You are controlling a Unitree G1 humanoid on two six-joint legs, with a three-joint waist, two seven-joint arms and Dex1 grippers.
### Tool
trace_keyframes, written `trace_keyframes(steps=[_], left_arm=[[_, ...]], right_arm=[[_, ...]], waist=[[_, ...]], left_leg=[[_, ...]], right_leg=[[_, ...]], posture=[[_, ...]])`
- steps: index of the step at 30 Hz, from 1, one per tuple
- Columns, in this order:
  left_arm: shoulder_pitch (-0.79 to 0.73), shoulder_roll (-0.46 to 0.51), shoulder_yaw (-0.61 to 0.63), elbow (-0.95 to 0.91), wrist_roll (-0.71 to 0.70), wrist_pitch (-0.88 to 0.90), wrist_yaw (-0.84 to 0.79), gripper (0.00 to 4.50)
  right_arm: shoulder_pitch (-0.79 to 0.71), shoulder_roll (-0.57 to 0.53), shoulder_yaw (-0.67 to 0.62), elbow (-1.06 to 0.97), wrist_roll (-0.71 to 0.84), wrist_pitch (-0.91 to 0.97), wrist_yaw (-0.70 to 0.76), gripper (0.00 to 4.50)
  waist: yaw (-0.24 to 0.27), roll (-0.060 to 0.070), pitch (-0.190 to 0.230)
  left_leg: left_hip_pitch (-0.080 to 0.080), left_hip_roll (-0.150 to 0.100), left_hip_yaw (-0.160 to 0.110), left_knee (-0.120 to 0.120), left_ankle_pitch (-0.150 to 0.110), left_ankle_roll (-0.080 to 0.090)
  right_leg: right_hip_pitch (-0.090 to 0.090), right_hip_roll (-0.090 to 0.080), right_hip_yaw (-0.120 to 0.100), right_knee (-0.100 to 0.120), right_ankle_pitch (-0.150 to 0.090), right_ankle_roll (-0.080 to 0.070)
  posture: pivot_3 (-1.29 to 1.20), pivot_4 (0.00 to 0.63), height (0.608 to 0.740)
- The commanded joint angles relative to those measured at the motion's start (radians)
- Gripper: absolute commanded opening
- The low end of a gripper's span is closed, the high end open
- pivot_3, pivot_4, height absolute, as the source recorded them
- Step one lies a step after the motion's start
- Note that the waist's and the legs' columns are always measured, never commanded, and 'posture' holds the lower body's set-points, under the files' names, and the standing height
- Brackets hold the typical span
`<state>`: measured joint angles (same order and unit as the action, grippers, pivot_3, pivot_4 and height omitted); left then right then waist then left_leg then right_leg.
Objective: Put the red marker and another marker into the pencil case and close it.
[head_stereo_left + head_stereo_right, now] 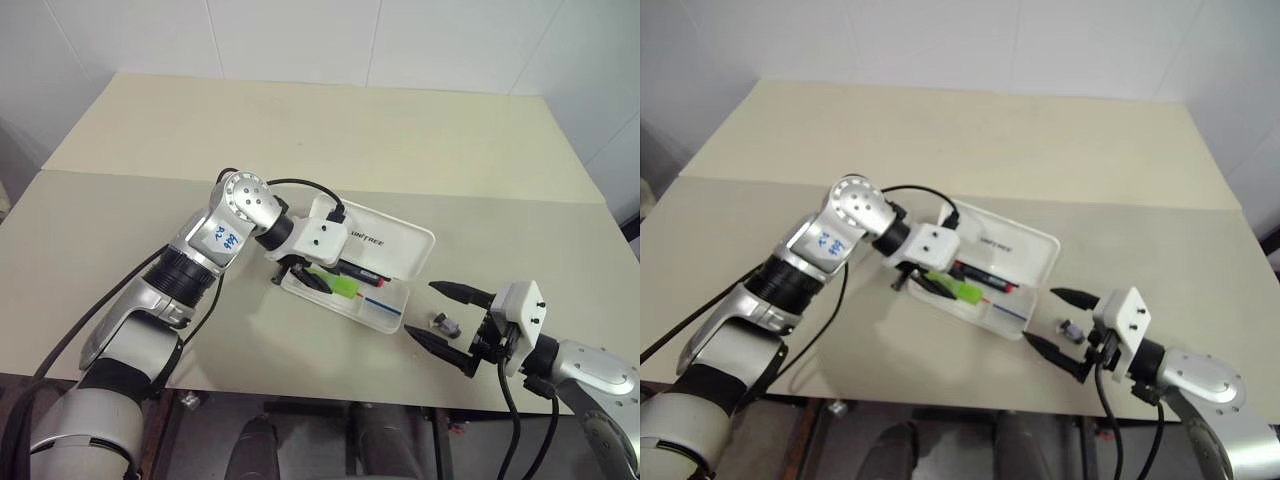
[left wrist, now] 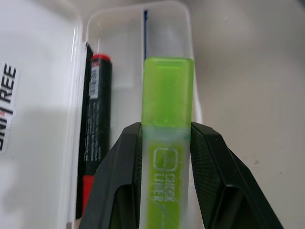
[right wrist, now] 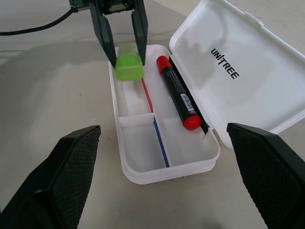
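- A beige tabletop (image 1: 330, 130) is seen set against a white tiled wall (image 1: 300, 40); a seam is noted running across the surface from left to right.
- On the left, the left gripper (image 1: 312, 279) is found pinched on the short, stubby lime-green highlighter (image 2: 167, 109), its two black fingers (image 2: 119, 171) pressed against either side of the translucent barrel.
- The highlighter is held over the near compartment of the flat white hard-plastic pencil case (image 1: 398, 300), cap end pointing along the tray; contact with the tray floor cannot be determined.
- The pencil case is recorded lying open near the middle of the table, its hinged lid (image 3: 248, 71) laid back flat and bearing dark "UNITREE" lettering.
- The slim red marker (image 3: 178, 93), black-barrelled with a red cap and red end, is found lying inside the tray along the hinge side.
- A thin red and blue stripe (image 3: 155, 112) is seen along the tray's inner divider.
- A small dark object (image 1: 446, 324) is noted on the table just right of the case, between the fingers of the right gripper.
- On the right, the right gripper (image 1: 445, 318) is observed spread wide, holding nothing, pointed toward the end of the case.
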<state>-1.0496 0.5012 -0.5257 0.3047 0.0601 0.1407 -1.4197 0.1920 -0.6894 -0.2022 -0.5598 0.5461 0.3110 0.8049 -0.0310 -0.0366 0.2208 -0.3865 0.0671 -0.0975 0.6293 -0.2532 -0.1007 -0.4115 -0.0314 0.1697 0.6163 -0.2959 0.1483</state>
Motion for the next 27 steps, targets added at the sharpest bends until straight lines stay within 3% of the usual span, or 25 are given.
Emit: trace_keyframes(steps=[1, 16, 26, 27], left_arm=[[-0.029, -0.019, 0.010, -0.003, 0.026, 0.006, 0.018, 1.09], [-0.017, -0.059, 0.008, -0.054, 0.047, 0.051, 0.007, 1.09], [-0.011, -0.048, -0.003, -0.066, 0.073, 0.071, -0.005, 4.45], [-0.011, -0.048, -0.003, -0.065, 0.076, 0.070, -0.004, 4.45]], right_arm=[[0.005, 0.007, -0.013, -0.041, 0.003, -0.015, -0.007, 4.50], [0.015, 0.004, -0.019, -0.047, 0.003, -0.013, -0.017, 4.50], [0.013, 0.004, -0.017, -0.035, -0.003, -0.017, -0.015, 4.50], [0.013, 0.005, -0.017, -0.034, -0.004, -0.017, -0.015, 4.50]], waist=[[0.000, 0.000, 0.000], [0.000, 0.000, 0.000], [0.000, 0.000, 0.000], [0.000, 0.000, 0.000]], left_leg=[[0.000, 0.000, 0.000, 0.000, 0.000, 0.000], [0.000, 0.000, 0.000, 0.000, 0.000, 0.000], [0.000, 0.000, 0.000, 0.000, 0.000, 0.000], [0.000, 0.000, 0.000, 0.000, 0.000, 0.000]], right_leg=[[0.000, 0.000, 0.000, 0.000, 0.000, 0.000], [0.000, 0.000, 0.000, 0.000, 0.000, 0.000], [0.000, 0.000, 0.000, 0.000, 0.000, 0.000], [0.000, 0.000, 0.000, 0.000, 0.000, 0.000]], posture=[[0.00, 0.150, 0.740], [0.00, 0.150, 0.740], [0.00, 0.150, 0.740], [0.00, 0.150, 0.740]])
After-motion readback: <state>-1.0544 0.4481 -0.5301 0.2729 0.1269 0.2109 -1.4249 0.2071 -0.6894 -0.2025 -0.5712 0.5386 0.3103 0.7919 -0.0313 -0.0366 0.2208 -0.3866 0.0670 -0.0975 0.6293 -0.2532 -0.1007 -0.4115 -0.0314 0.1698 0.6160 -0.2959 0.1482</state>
